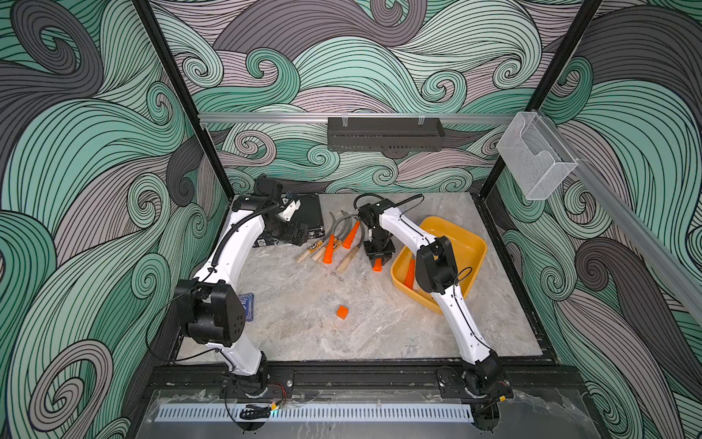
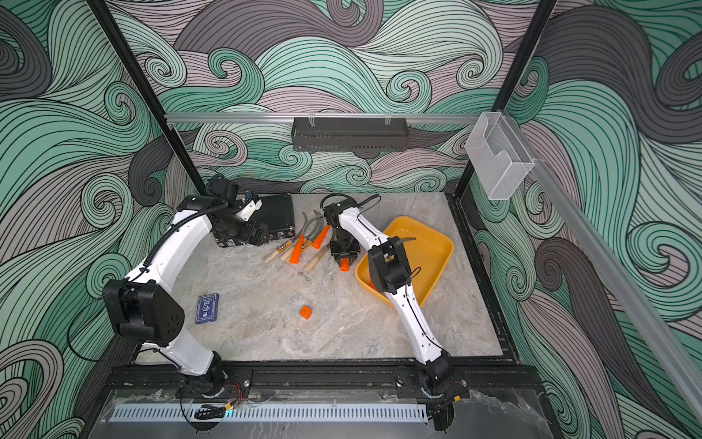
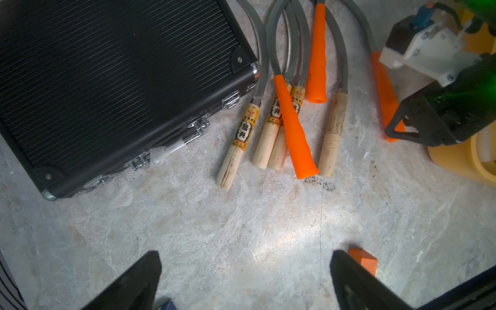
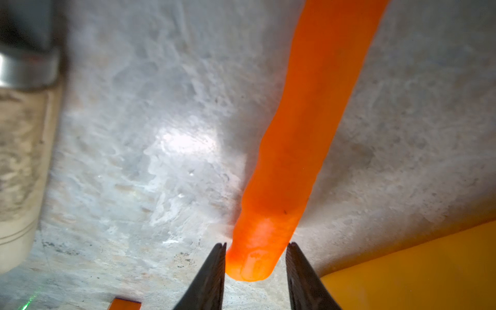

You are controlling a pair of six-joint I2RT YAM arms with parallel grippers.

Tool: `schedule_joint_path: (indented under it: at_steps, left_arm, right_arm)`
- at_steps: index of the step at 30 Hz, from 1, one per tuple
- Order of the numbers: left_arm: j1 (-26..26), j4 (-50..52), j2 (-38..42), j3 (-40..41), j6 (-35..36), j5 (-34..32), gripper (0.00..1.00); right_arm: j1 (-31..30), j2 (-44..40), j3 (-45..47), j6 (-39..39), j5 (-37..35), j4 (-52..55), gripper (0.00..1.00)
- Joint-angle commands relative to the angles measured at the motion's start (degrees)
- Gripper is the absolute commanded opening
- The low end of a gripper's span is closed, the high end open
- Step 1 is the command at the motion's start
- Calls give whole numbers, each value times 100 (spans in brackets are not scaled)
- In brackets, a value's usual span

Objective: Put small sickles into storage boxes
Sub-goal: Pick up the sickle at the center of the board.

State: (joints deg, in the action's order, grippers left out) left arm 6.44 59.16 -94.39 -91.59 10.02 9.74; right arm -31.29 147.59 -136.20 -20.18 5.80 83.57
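Right pincer (image 4: 257,245) is part open around the butt end of an orange-handled sickle (image 4: 308,120) lying on the desk (image 1: 342,342). The yellow tray (image 1: 469,243) sits just beside the pincer, the other sickles (image 1: 329,251) on its opposite side. This looks like the grasp step; next calls for closing, then lifting clear over the tray's low wall. Left pincer (image 3: 245,255) hangs wide apart.

This is a robotics lab cell, no question: the white left arm (image 1: 235,247) at seven o'clock and right arm (image 1: 456,315) at five are bolted to a black base rail (image 1: 361,378). The marble-look tabletop (image 1: 380,323) is fenced by black frame posts (image 1: 178,95) and wave-printed wall panels (image 1: 76,152). An aluminium rail (image 1: 266,118) carries a black shelf (image 1: 385,135) at twelve and a clear bin (image 1: 535,159) at two.
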Motion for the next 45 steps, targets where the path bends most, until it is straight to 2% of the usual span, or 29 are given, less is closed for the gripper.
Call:
schedule_joint_path:
  at_steps: [1, 20, 24, 34, 45]
  left_arm:
    - [-46, -16, 157, 19, 32, 126, 99]
    - [-46, -185, 144, 86, -65, 152, 99]
    - [-46, -194, 131, 89, -81, 160, 99]
    - [-46, -222, 147, 124, -120, 196, 99]
    - [-46, -243, 131, 69, -99, 194, 99]
  right_arm:
    - [-17, 109, -105, -82, -123, 127, 41]
    - [4, 381, -272, -184, -273, 124, 43]
    - [-2, 412, -198, -167, -297, 123, 39]
    - [0, 342, -40, -89, -291, 121, 15]
    - [122, -257, 251, -69, -236, 117, 5]
